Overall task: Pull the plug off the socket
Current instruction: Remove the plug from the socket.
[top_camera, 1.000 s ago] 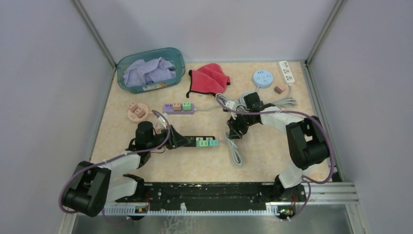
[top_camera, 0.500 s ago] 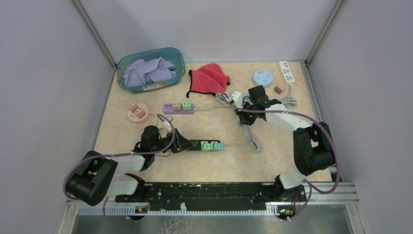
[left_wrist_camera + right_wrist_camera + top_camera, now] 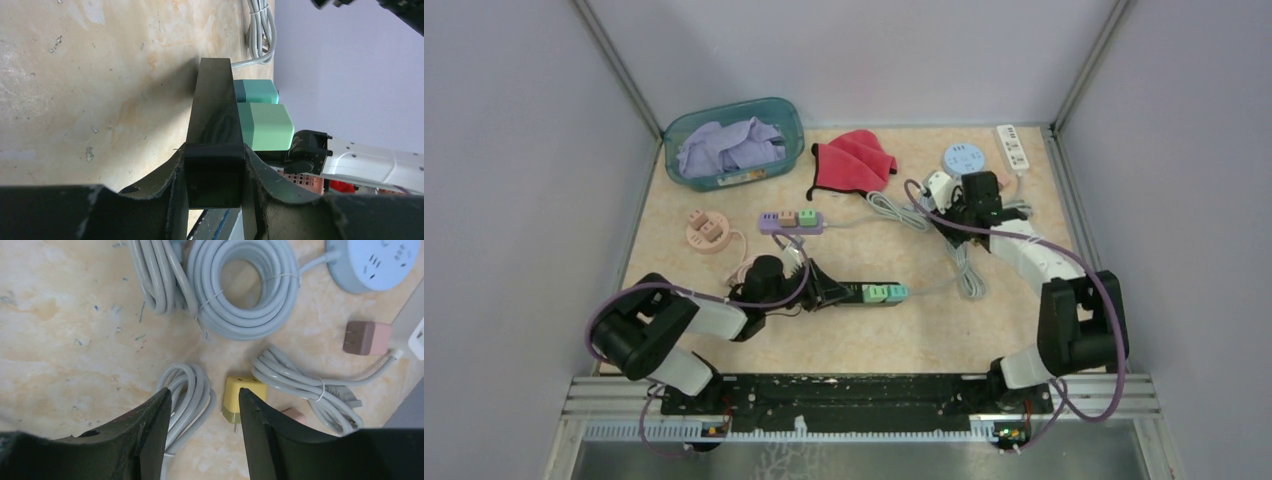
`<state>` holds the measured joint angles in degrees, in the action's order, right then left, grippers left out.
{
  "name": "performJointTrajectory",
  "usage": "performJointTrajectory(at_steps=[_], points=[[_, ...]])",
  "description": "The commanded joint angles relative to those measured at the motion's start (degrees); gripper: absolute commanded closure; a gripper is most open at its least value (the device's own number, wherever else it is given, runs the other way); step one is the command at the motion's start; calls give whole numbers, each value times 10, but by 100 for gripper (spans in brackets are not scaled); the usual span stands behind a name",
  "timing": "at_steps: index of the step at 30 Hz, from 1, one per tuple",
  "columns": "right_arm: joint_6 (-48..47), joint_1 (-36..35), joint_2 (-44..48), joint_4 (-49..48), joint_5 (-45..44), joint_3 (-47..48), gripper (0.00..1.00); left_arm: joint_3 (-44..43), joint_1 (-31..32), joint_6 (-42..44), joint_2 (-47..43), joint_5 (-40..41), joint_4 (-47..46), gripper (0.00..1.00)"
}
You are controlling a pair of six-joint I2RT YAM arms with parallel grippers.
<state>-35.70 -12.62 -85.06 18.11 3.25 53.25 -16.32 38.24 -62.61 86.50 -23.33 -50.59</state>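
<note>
A black power strip is held up off the table with two green plugs in it. My left gripper is shut on the strip's near end. In the left wrist view the strip stands clamped between my fingers, and the green plugs stick out to its right. My right gripper is at the back right, open and empty. In the right wrist view it hovers over a loose yellow plug and a grey cable loop on the table.
A blue basket of purple cloth and a red cloth are at the back. A purple strip, a pink round socket, a blue round socket, a white strip, a brown plug and grey cable coils lie around.
My left gripper has moved the black strip and its cord to the right. My right gripper has moved from near the strip's end to the back right.
</note>
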Motion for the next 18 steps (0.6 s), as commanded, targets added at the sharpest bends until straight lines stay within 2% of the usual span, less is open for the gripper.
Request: performJointTrajectory(at_steps=[1,3,6,8,10,12,13,15,18], points=[[-3,21,83,-26,155,-6,47,-1,11,0,2,55,31,100],[-27,23,104,-22,256,-22,46,-1,11,7,-5,60,44,100],[-101,23,123,17,433,-45,35,-1,12,17,-10,62,58,100],[-221,23,118,99,553,-54,31,0,12,19,-7,60,58,100],[-387,23,110,199,627,-59,25,0,13,22,-2,57,53,100],[-485,19,104,257,666,-67,20,-2,15,23,4,53,50,100],[-499,12,102,267,673,-68,19,-3,16,24,7,52,49,100],[-482,-14,103,244,661,-70,20,-6,18,25,14,51,45,100],[-392,-59,103,161,606,-80,21,-11,21,26,24,45,40,100]])
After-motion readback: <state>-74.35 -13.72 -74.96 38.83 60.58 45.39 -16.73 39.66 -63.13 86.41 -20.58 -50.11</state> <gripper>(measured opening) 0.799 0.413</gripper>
